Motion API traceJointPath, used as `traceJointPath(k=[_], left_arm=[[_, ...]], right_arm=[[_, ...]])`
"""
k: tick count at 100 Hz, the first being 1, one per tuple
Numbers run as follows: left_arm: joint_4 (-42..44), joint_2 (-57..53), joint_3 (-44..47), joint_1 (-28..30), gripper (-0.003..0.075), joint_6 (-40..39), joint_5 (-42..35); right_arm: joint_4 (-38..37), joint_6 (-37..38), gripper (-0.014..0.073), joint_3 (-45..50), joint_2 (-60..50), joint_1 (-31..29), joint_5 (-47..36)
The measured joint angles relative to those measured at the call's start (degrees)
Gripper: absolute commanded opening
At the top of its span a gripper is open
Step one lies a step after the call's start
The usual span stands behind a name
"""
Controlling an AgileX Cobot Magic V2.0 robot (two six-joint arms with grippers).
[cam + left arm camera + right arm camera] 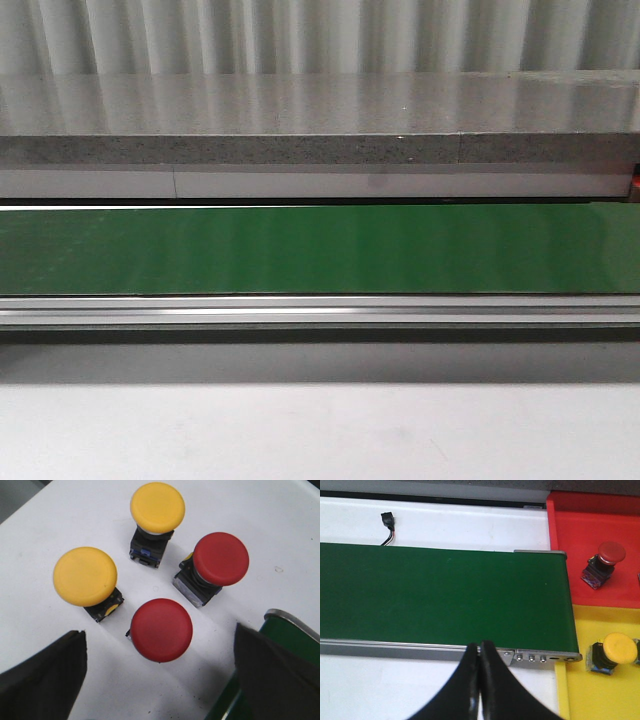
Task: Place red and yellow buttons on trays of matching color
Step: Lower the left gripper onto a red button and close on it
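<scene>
1. Left gripper: fingers spread wide, nothing between them, hovering over four buttons standing on the white table.
2. Seen from the left wrist, taking the near red button as dial centre: second red button at 1 o'clock, one yellow button at 10 o'clock, other yellow button at 12 o'clock. All upright, caps apart from one another.
3. Right gripper: fingertips pressed together, empty, poised over the near edge of the green belt.
4. Past the belt's end in the right wrist view: red tray with a red button standing upright in it; yellow tray beside it with a yellow button.
5. Belt bare in the front view; neither arm visible there.
6. Handling, as judged: hard plastic, light, rigid, not fragile. Domed caps look smooth and likely slippery; top-heavy on small square bases, so easy to topple with a nudge.
7. Best hold probably across the cap's rim, or lower on the square base where flat sides give surer purchase. Near red button sits closest between the open fingers.
</scene>
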Motion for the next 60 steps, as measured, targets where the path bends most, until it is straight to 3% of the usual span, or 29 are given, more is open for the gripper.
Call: traceJointPath(k=[60], left_arm=[[-0.12,7.92,0.00,0.00,0.0563,-0.04,-6.80]], right_arm=[[0.00,0.00,-0.0067,0.00,0.00,0.00,0.00]])
